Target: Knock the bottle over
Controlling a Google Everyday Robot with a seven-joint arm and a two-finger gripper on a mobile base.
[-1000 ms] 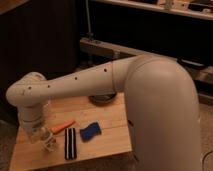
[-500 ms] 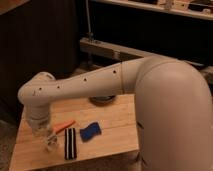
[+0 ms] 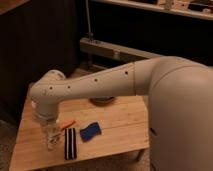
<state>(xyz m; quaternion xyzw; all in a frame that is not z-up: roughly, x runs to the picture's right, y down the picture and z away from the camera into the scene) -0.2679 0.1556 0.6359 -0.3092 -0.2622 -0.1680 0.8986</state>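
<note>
The bottle (image 3: 52,142), pale and clear-bodied, stands upright near the front left edge of the wooden table (image 3: 120,125), directly under the gripper (image 3: 48,126), which hangs at its top, with a black striped object (image 3: 70,143) just to its right.

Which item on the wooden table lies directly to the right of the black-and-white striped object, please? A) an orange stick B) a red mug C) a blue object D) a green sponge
C: the blue object lies just right of the striped object on the table, while the orange stick sits above it, near the tool at the table's left part.
</note>
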